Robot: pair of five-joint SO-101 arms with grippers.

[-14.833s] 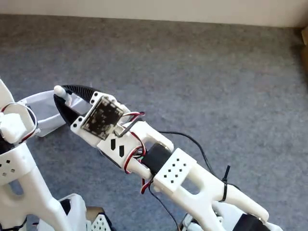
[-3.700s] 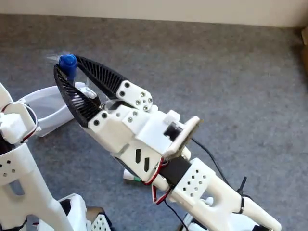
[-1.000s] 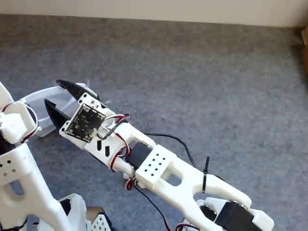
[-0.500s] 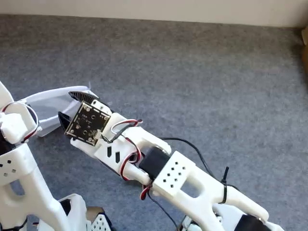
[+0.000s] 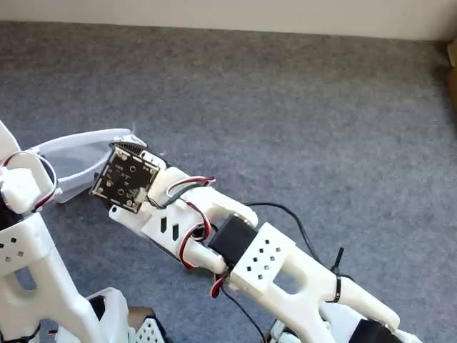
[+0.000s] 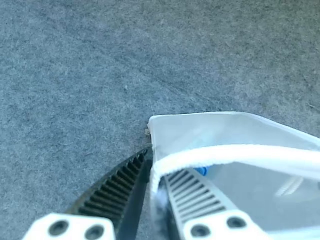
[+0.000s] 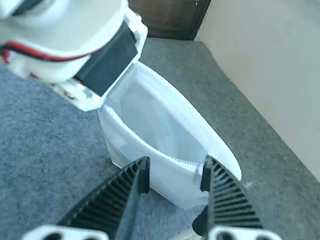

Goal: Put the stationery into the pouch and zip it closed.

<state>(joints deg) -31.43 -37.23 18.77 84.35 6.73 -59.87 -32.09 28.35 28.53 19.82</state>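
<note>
Pouch (image 7: 150,125): mouth open, unzipped; blue item (image 6: 200,171) inside.
Left gripper (image 6: 150,157): clamped on its rim.
Right gripper (image 7: 174,172): jaws apart, empty.
Remaining: zipping.

We log both arms as white printed plastic.

Right arm (image 5: 300,286):
- black servo (image 5: 232,239) mid-link
- a plate (image 5: 263,256) dotted with small holes
- two slanted black slots (image 5: 168,227) in the shell
- a dark square circuit board (image 5: 126,179) at the wrist
- red, white and black wires (image 5: 187,243) looping beside the servo
- a thin black cable (image 5: 289,213) running back, cinched by a black zip tie (image 5: 335,280)

Right gripper (image 7: 174,172): black ribbed fingers (image 7: 117,197).

Left arm (image 5: 32,264): a red wire (image 5: 50,175) curling round its joint.

Left gripper (image 6: 156,164): white mounts, each with two screws (image 6: 59,227).
</note>
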